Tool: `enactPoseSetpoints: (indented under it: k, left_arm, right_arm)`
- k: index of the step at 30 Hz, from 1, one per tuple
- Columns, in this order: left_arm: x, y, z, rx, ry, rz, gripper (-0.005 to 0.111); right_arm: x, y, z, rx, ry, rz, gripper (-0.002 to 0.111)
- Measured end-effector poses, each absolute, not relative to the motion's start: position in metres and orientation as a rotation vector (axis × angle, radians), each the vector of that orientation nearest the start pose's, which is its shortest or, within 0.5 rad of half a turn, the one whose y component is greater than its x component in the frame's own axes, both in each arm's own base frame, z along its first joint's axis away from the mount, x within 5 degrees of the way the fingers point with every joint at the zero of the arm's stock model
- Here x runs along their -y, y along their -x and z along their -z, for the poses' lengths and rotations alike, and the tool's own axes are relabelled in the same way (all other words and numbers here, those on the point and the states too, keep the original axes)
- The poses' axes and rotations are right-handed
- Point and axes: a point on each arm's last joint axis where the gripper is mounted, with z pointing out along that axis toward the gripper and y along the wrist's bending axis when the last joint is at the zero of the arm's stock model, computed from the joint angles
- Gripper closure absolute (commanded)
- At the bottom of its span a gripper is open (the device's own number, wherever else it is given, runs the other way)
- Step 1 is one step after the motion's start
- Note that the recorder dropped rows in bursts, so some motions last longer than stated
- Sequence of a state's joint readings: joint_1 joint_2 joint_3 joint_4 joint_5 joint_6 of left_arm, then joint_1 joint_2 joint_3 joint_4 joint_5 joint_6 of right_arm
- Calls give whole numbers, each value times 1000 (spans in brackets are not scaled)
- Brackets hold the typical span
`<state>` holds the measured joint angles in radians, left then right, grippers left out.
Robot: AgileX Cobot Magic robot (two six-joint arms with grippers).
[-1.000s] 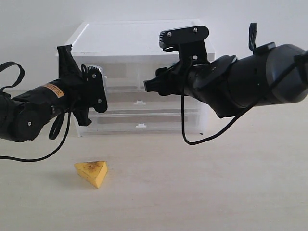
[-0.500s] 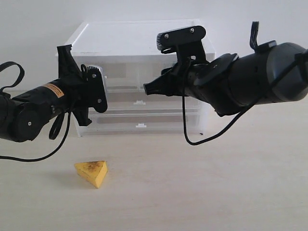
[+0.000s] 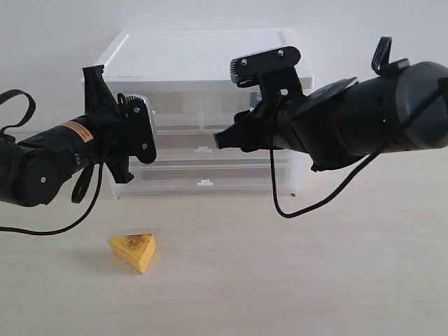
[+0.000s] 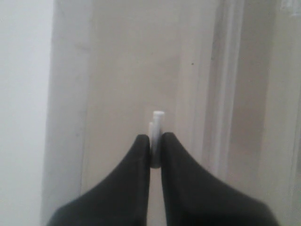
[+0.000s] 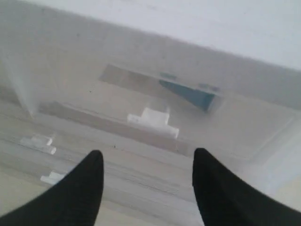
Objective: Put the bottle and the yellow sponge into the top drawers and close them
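- left gripper (image 4: 155, 151) pinching white drawer tab (image 4: 157, 123)
- right gripper (image 5: 147, 181) jaws spread, facing other top drawer's handle (image 5: 153, 121)
- sponge (image 3: 133, 250) on table (image 3: 315, 280)

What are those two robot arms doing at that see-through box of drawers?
The left gripper is pinched shut on a small white tab handle of the plastic drawer unit. The right gripper is open, facing a top drawer's handle; something teal and white shows through that drawer's front. The yellow sponge lies on the table, untouched.
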<state>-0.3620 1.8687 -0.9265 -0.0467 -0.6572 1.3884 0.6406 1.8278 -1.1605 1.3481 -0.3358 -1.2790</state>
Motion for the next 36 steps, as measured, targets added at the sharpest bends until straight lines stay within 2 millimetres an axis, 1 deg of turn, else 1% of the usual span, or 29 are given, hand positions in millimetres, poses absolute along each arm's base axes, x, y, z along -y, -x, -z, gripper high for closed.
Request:
enactPoseSetpoints:
  k: [2, 4, 5, 6, 7, 9, 13, 16, 19, 22, 24, 25, 26, 29, 33, 36]
  left_arm:
    - [136, -366, -189, -1214, -1368, -734, 103]
    - [136, -366, -189, -1214, -1368, -734, 103]
    - [136, -366, -189, -1214, -1368, -734, 103]
    - [136, -366, -189, -1214, -1368, -734, 103]
    - [136, -366, -189, -1214, -1368, -734, 103]
    - [136, -366, -189, -1214, -1368, -734, 103]
    - [136, -366, -189, -1217, -1365, -731, 103]
    - [136, -366, -189, -1260, -1314, -679, 103]
    - [135, -365, -188, -1305, -1261, -625, 103]
    - [134, -363, -187, -1342, -1189, -569, 103]
    - [133, -360, -189, -1383, -1124, -515, 103]
    - [132, -358, -190, -1408, -1086, -484, 103]
    - [128, -351, -192, -1476, -1019, -422, 103]
    - [121, -338, -196, -1544, -971, -362, 103]
    - [116, -322, -200, -1551, -1006, -364, 103]
    - [115, -318, -202, -1549, -1028, -373, 103]
  right_arm:
    - [-216, -339, -230, -2004, 390, -95, 58]
    - [-210, -332, -235, -1997, 381, -85, 67]
    - [-207, -330, -235, -1996, 377, -75, 82]
    - [-201, -325, -235, -1996, 367, -52, 93]
    - [-199, -323, -235, -1996, 361, -39, 108]
    - [-193, -322, -237, -1982, 336, 1, 108]
    - [-191, -323, -241, -1943, 346, 47, 108]
    - [-189, -325, -245, -1899, 345, 93, 108]
    - [-189, -325, -246, -1884, 337, 76, 108]
    - [-191, -327, -242, -1878, 359, 81, 108]
    - [-193, -329, -235, -1885, 380, 92, 108]
    - [-194, -330, -231, -1890, 392, 100, 108]
    - [-195, -332, -224, -1900, 406, 116, 108]
    - [-195, -334, -219, -1904, 409, 134, 108]
    - [-196, -334, -219, -1891, 422, 138, 108]
    - [-196, -334, -220, -1886, 425, 137, 108]
